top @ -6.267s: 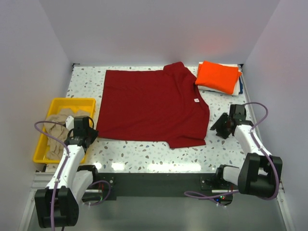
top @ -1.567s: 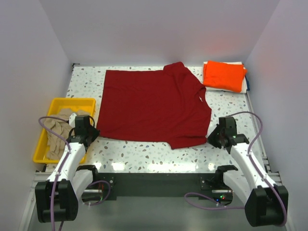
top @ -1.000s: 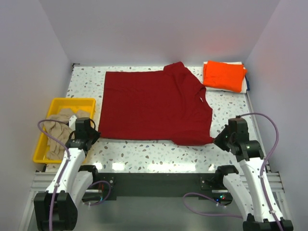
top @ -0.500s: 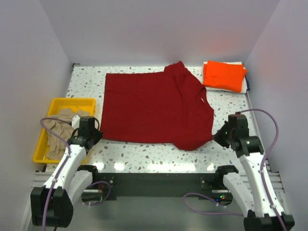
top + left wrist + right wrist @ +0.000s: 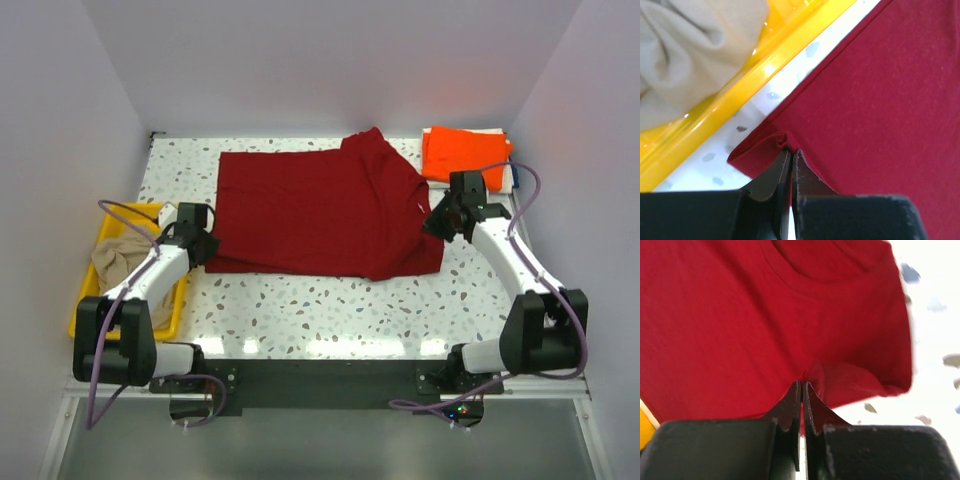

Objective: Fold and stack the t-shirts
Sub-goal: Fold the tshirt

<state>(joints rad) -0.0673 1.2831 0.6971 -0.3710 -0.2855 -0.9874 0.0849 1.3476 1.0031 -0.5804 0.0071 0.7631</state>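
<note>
On the counter, left hand and right hand, each clenched on a near corner of the red tee, have carried its hem toward 12 o'clock; first fold under way.

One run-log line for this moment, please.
dark red cloth t-shirt: spread flat | left gripper: shut on its near-left corner | right gripper: shut on its right edge | folded bright orange cloth t-shirt: far right

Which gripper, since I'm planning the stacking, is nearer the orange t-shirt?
Right. The right gripper pinches the edge of the dark red t-shirt near the orange t-shirt; the left gripper holds its opposite corner beside the yellow tray.
</note>
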